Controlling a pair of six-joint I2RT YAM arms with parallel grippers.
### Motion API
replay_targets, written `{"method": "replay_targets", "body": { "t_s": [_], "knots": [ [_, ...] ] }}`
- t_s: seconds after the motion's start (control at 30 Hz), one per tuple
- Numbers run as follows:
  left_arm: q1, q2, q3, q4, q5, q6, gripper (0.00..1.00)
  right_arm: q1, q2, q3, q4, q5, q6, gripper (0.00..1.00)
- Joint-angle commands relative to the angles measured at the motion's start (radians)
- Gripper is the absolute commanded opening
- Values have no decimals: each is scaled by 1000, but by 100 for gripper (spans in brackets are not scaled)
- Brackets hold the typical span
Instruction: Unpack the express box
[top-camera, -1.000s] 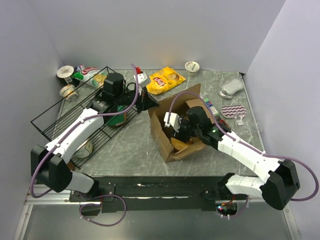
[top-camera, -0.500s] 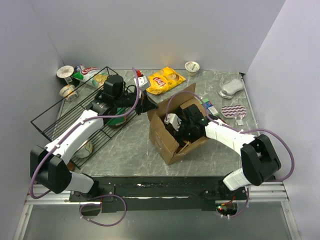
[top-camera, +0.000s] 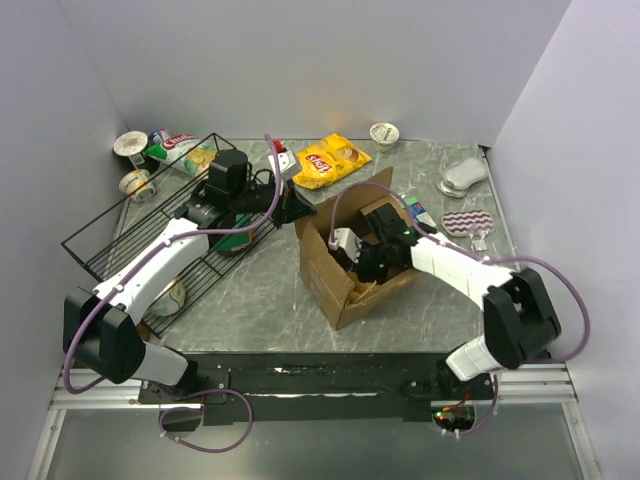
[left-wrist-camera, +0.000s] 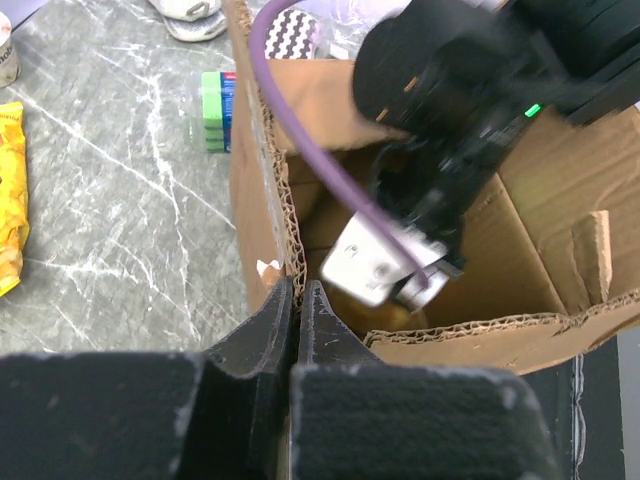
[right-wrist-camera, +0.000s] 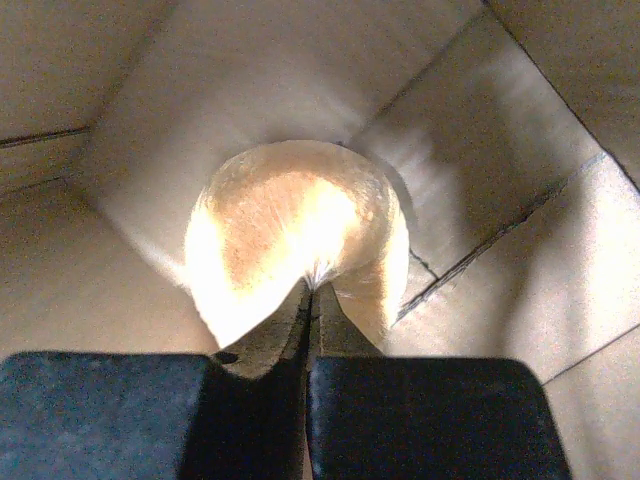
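The express box (top-camera: 335, 280), brown corrugated cardboard with its flaps open, stands mid-table. My left gripper (top-camera: 300, 208) is at the box's far left corner. In the left wrist view that gripper (left-wrist-camera: 298, 292) is shut on the corrugated top edge of the box wall (left-wrist-camera: 255, 190). My right arm (top-camera: 440, 262) reaches down into the box, so its fingertips are hidden from above. In the right wrist view the right gripper (right-wrist-camera: 311, 291) is shut on the shiny clear wrap of a rounded golden-brown packet (right-wrist-camera: 290, 225), which lies on the box floor (right-wrist-camera: 520, 190).
A black wire basket (top-camera: 115, 240) lies left of the box under my left arm. Behind the box are a yellow snack bag (top-camera: 330, 160) and a small cup (top-camera: 384, 133). A blue-green carton (top-camera: 421, 213), a zigzag-patterned item (top-camera: 467, 221) and a white object (top-camera: 463, 175) sit at the right.
My right arm has folded and reached deeper into the box, and its gripper has gone from open to shut on the wrapped packet. The left gripper has kept its hold on the box wall.
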Motion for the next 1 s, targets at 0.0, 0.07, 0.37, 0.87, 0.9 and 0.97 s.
{"method": "replay_targets", "body": {
  "t_s": [0.0, 0.07, 0.37, 0.87, 0.9, 0.97],
  "knots": [
    [-10, -21, -1, 89, 40, 21, 1, -13, -180, 105, -89, -95, 44, 0],
    [-7, -22, 0, 75, 34, 32, 1, -10, -292, 162, -98, -138, 45, 0],
    [-2, -19, -9, 66, 1, 69, 1, -5, -470, 366, -204, -96, 155, 0],
    [123, -111, -46, -153, -23, 158, 1, -489, -449, 244, 15, 168, 401, 0],
    [125, -119, -53, -161, -25, 158, 1, -490, -423, 225, 14, 165, 394, 0],
    [125, -134, -60, -176, -45, 166, 1, -492, -395, 178, 0, 159, 371, 0]
  ]
}}
